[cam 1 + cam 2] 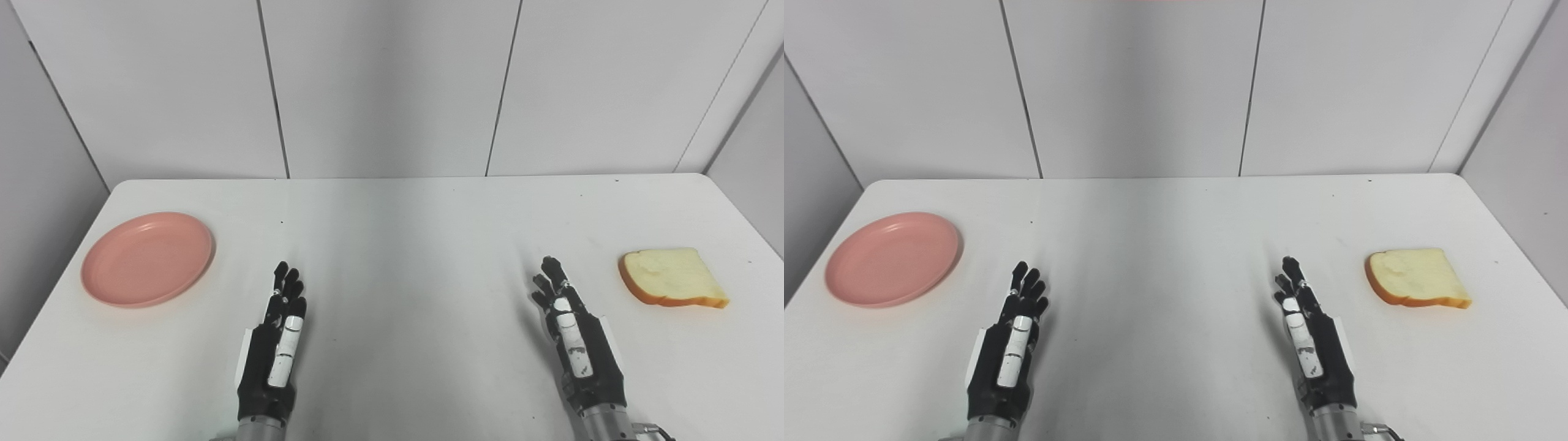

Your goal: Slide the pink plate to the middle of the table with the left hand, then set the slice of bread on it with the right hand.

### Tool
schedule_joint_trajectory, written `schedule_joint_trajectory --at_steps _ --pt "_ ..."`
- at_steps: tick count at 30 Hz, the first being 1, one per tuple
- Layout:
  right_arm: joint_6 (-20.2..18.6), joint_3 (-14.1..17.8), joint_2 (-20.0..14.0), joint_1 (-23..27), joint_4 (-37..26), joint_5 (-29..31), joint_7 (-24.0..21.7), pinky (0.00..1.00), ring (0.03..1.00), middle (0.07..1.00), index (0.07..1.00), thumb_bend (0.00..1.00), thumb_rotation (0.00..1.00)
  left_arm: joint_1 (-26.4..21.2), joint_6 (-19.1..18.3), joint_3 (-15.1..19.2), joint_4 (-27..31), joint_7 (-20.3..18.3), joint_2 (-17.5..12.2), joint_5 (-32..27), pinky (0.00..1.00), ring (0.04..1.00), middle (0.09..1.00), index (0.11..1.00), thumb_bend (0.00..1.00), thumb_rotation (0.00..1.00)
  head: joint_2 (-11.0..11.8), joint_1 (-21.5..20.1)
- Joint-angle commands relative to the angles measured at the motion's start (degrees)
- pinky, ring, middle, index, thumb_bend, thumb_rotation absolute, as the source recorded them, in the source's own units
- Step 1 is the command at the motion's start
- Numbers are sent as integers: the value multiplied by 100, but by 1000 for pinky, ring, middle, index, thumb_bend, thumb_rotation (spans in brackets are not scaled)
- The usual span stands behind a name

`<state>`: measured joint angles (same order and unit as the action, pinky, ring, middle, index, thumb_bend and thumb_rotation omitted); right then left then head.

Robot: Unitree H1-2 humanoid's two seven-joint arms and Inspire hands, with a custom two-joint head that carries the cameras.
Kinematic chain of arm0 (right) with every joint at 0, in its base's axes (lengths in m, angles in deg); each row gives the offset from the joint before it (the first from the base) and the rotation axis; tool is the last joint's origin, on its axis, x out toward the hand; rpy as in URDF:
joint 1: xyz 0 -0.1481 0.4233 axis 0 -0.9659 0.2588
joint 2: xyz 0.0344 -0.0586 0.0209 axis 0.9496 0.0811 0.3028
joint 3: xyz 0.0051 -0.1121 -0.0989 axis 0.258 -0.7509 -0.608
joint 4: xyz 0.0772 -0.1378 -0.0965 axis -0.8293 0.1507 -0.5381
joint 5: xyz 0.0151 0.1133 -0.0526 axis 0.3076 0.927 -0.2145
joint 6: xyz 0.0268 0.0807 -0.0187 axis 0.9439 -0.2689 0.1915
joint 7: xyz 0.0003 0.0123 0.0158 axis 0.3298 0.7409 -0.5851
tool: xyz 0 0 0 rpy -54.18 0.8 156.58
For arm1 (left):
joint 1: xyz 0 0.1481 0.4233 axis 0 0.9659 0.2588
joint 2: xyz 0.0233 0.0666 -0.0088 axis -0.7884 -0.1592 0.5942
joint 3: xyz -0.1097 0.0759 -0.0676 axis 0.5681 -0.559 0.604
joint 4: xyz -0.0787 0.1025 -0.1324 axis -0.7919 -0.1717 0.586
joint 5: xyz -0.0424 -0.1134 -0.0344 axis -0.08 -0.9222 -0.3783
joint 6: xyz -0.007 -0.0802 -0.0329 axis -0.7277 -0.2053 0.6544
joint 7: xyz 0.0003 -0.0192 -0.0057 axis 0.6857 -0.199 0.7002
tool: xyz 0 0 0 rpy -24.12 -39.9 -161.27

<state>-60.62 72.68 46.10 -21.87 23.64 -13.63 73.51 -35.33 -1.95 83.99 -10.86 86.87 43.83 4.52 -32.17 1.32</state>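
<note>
Right now our left hand [277, 343] sits low over the near part of the table [404, 245], edge-on with its fingers stretched forward and loosely together, holding nothing. Our right hand [572, 334] mirrors it on the other side, fingers extended and empty as well. Neither touches a task thing.

Moving outward from the left hand, the pink plate [148, 258] lies at about ten o'clock, near but clearly apart from the fingertips, flat on the table close to its left edge. From the right hand, the slice of bread [672, 277] lies at roughly two o'clock, also apart from the fingers, resting flat near the right edge with its crust facing us. The middle of the table, between and beyond our two hands at twelve o'clock, is where the plate has to end up.

We judge that the task has not begun: the plate has yet to be slid. The risks come mostly from the plate's starting place. It sits so near the table's left edge that a push landing on its near-right rim could send it toward nine o'clock and off the side; we should reach around to its far-left rim before drawing it toward three o'clock. Pressing down on the shallow rim could also tip it. Later, the bread looks soft, so a hard pinch might crush it.
</note>
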Motion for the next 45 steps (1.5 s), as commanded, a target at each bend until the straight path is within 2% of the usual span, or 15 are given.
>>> schedule_joint_trajectory --at_steps 1,36,45 --pt "143 -46 143 -426 580 33 -37 954 949 969 930 796 878 -16 38 12 57 -25 -64 30 1000 1000 1000 1000 693 805 -3 1" --pt "121 -64 140 -430 609 21 -59 952 949 969 935 800 876 -22 54 13 25 -29 -55 13 1000 1000 1000 1000 687 799 12 23" --pt "211 5 61 -403 756 138 -136 956 953 975 938 788 877 -51 217 -60 -152 -7 -6 103 1000 1000 1000 1000 709 803 232 291"
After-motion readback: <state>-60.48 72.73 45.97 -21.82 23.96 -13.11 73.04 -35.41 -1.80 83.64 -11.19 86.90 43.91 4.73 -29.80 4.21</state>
